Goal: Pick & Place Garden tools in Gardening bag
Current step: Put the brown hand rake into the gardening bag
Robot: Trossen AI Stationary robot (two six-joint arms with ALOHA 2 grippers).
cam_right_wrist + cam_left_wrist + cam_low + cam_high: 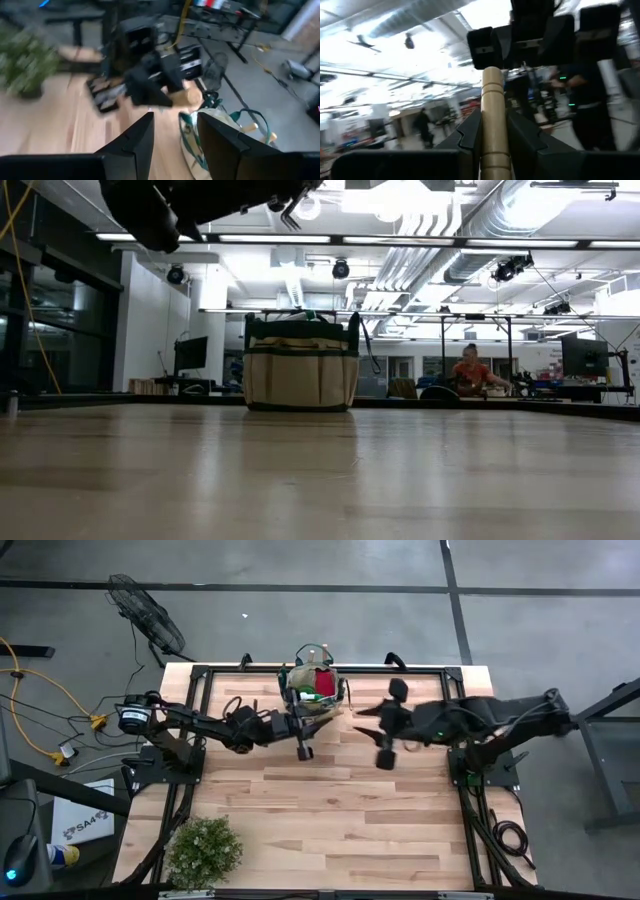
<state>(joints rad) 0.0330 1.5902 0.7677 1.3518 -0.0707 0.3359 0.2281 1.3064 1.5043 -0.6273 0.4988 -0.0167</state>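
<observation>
The beige gardening bag (315,687) with dark green trim stands on its base at the far middle of the table, and it also shows in the low view (300,368). Pale wooden handles (323,683) stick up inside it. My left gripper (296,724) is just near-side of the bag, well above the table, shut on a wooden-handled tool (493,120). Wire tines (290,218) show at the top of the low view. My right gripper (386,725) hangs open and empty to the right of the bag, facing the left gripper (150,85). My left gripper pinches the tool's wooden handle (494,142) between its two fingers (470,135). The handle lies along the fingers, and its grooved free end (492,77) sticks out past the fingertips toward the right arm. The tool is lifted clear of the table, roughly level.
A bushy green plant (203,850) stands at the table's near left corner. A floor fan (148,612) stands beyond the far left corner. A person (470,375) sits far behind the table in the low view. Bare wood lies across the middle and near right.
</observation>
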